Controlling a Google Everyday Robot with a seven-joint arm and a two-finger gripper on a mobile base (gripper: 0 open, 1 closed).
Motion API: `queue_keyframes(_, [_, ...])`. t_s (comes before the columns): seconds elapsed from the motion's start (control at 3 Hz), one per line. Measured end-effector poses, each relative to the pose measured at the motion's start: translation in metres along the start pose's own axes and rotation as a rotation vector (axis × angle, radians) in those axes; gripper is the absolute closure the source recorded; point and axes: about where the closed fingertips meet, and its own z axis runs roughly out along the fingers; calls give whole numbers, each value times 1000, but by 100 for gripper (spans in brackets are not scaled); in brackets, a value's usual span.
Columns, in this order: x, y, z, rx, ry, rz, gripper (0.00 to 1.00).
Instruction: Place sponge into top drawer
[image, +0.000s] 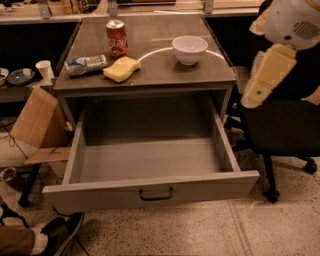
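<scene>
The pale yellow sponge (121, 69) lies on the grey table top (165, 70), front left, between a silver-blue can on its side and a white bowl (189, 49). The top drawer (150, 192) is pulled fully open below the table top, and nothing shows inside it. Its dark pull handle (156, 194) sits at the centre of the front panel. My arm's white link and pale yellow gripper (267, 75) show at the right, above and beside the drawer's right side. My gripper itself is in view.
A red soda can (116, 37) stands behind the sponge. A black office chair (285, 135) stands close to the drawer's right side. A cardboard piece (35, 120) and a low shelf with a cup (44, 70) are on the left. A person's shoe (60, 232) is at bottom left.
</scene>
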Motion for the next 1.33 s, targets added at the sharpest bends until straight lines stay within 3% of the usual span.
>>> queue_keyframes(0.67, [-80,-53,11,70,-204,55,0])
queue_keyframes(1.0, [-116,-81,22,82,-314,135,0])
queue_keyframes(1.33, [-157,-99,39,69,-384,206,0])
